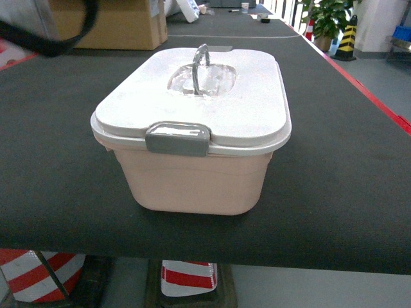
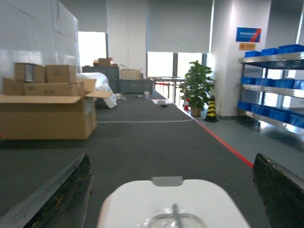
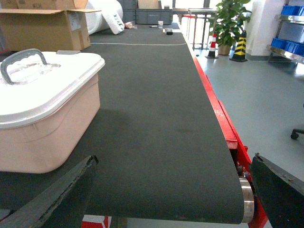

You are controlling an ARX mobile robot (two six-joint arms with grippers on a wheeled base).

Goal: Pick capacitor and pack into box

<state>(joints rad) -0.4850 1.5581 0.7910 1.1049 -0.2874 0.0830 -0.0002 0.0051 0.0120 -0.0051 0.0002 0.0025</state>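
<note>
Left wrist cam is looking straight down the long dark belt (image 2: 142, 142), with the box's white lid (image 2: 173, 204) at the bottom centre and its grey latch (image 2: 167, 181) on the far edge. The left gripper (image 2: 173, 190) has a dark finger on either side of the lid, spread wide and not touching it. Left of the lid and further back sits a big open cardboard box (image 2: 47, 116) with smaller cartons stacked on it. Far beyond the lid there's a potted plant (image 2: 197, 88), and blue bins on shelves (image 2: 273, 88) to its right.
</note>
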